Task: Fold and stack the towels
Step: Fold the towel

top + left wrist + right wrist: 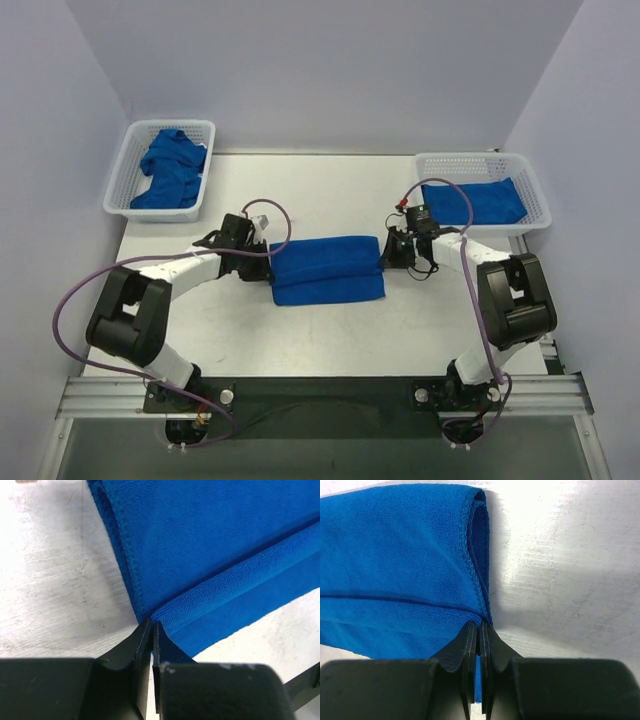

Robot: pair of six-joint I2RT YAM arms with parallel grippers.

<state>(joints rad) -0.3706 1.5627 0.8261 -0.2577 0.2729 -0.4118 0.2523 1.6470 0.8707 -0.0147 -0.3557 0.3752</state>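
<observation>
Table (330,335): low grippers (270,263) (384,256) at towel (328,268) ends

This looks like a robotics lab cell, not a home. Plain pale walls (330,70) box in a scuffed white table (330,340). The left arm (130,310) and right arm (512,300) are bolted to an aluminium rail (110,395) at the near edge. Purple cables (57,315) loop loosely off them.

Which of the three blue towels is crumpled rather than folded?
The left-basket towel: it lies bunched in a heap. The right-basket towel lies flat, and the table towel is folded in a neat strip.
</observation>
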